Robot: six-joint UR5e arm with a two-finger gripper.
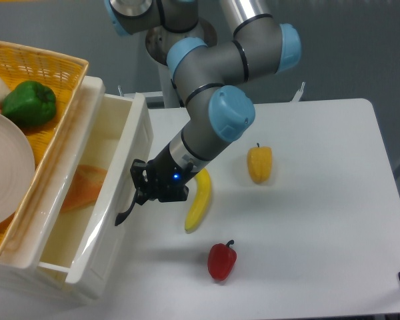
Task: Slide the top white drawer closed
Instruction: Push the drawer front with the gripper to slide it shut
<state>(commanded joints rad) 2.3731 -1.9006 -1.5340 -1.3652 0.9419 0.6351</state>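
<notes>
Fixed camera, white table, grey wall behind, hand at top white drawer handle, grip state unclear

White worktop carrying a banana near its middle, a yellow pepper just right of it, and a red pepper toward the front edge.

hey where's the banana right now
The banana lies on the white table, just right of the gripper at the drawer handle, with the red pepper below it.
</notes>
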